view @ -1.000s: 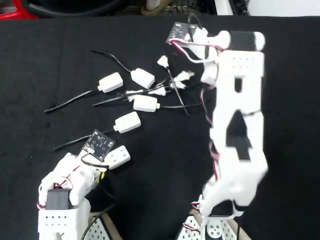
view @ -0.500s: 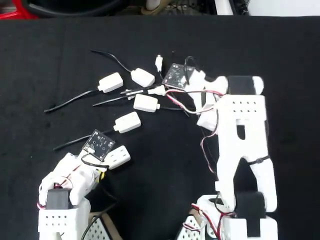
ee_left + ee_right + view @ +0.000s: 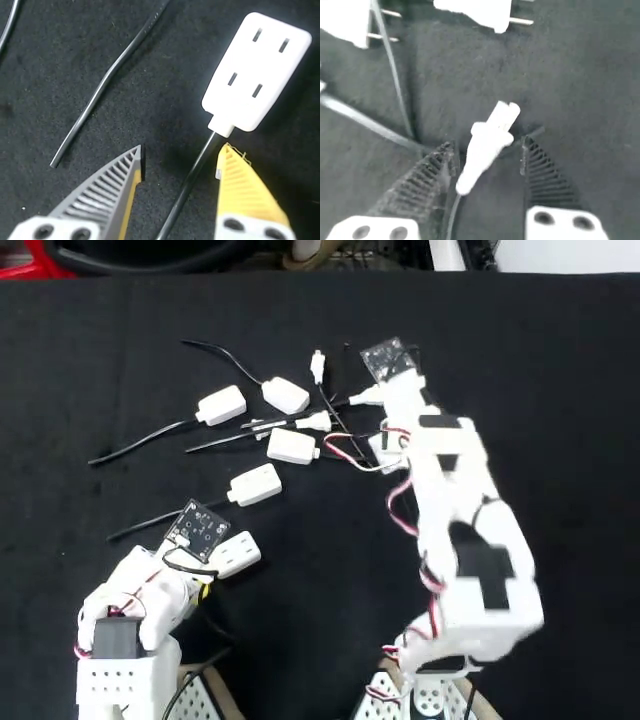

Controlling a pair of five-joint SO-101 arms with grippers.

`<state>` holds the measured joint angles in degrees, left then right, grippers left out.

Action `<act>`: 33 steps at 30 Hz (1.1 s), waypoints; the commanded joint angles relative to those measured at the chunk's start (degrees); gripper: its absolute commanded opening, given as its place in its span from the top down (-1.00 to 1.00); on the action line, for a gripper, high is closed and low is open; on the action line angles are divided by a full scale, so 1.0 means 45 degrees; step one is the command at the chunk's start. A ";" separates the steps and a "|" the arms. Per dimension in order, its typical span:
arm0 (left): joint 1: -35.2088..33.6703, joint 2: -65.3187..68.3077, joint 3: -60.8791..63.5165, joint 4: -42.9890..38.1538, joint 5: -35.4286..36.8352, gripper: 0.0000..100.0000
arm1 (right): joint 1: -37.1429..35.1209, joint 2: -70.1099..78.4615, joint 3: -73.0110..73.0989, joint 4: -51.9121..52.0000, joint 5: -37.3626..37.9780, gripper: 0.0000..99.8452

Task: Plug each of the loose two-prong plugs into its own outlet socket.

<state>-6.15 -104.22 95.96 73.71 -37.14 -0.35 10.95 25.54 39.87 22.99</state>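
Operator: Where is my left gripper?

Spotter: Your left gripper (image 3: 182, 150) sits at the near left of the black table (image 3: 100, 320). Its jaws are open, 1 grey finger and 1 yellow, and they straddle the black cord (image 3: 194, 175) of a white socket block (image 3: 257, 70). The cord runs between the fingers, closer to the yellow one; I cannot tell whether it touches. The block lies flat just beyond the fingertips, with 4 slots in 2 pairs facing up. A loose cord (image 3: 100, 95), also black, lies apart from it on the cloth.

Operator: And the right one?

Spotter: Your right arm (image 3: 460, 530) stretches from the near edge toward the far middle of the table. Your right gripper (image 3: 487, 145) has its jaws spread. A small white plug (image 3: 490, 132) lies on the cloth between them, tip pointing away from the gripper, with its thin lead trailing back between the fingers. Neither finger clearly presses on it.

Operator: What lies past it?

Spotter: You have a second plug (image 3: 480, 11) and a third plug (image 3: 345, 20) beyond the fingertips, both white with 2 bare metal prongs.
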 commanded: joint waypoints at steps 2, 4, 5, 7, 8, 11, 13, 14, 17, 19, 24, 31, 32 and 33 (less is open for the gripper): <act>0.0010 -0.0039 0.0127 -0.0039 -0.0078 0.52 | 0.0508 0.3096 -0.4425 0.1719 -0.0215 0.60; 0.0010 -0.0039 0.0127 -0.0039 -0.0078 0.52 | 0.0547 0.4073 -0.5968 0.3106 -0.0117 0.61; 0.0010 -0.0039 0.0127 -0.0039 -0.0078 0.52 | 0.0547 0.4523 -0.6652 0.3673 -0.0098 0.65; 0.0010 -0.0039 0.0127 -0.0039 -0.0078 0.52 | 0.0547 0.5304 -0.7863 0.4454 0.0000 0.81; 0.0010 -0.0039 0.0127 -0.0039 -0.0078 0.52 | 0.0527 0.5538 -0.8391 0.4786 0.0234 0.92; 0.0010 -0.0039 0.0127 -0.0039 -0.0078 0.52 | 0.0508 0.5695 -0.9446 0.5939 0.1114 0.96; 0.0010 -0.0039 0.0127 -0.0039 -0.0078 0.52 | 0.0527 0.5421 -0.9954 0.6759 0.1582 0.98; 0.0010 -0.0039 0.0127 -0.0039 -0.0078 0.52 | 0.0527 0.5206 -1.0168 0.7248 0.1875 0.98; 0.0010 -0.0039 0.0127 -0.0039 -0.0078 0.52 | 0.0430 0.4327 -1.0657 0.8869 0.3341 0.98; 0.0010 -0.0039 0.0127 -0.0039 -0.0078 0.52 | 0.0274 0.3604 -1.0950 0.9924 0.4493 0.98; 0.0010 -0.0039 0.0127 -0.0020 -0.0078 0.52 | -0.0039 0.1768 -1.1380 1.2425 0.8694 0.98; 0.0010 -0.0039 0.0127 -0.0020 -0.0078 0.52 | -0.3712 0.0147 -0.8293 1.3031 1.2327 0.97; 0.0010 -0.0039 0.0127 -0.0020 -0.0078 0.52 | -0.4259 0.0010 -0.7590 1.2659 1.2601 0.97; 0.0010 -0.0039 0.0127 -0.0020 -0.0078 0.52 | -0.4689 -0.0127 -0.6847 1.2190 1.2777 0.97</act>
<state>-6.15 -104.22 96.04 73.71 -37.14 -12.31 15.08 -14.90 98.59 75.12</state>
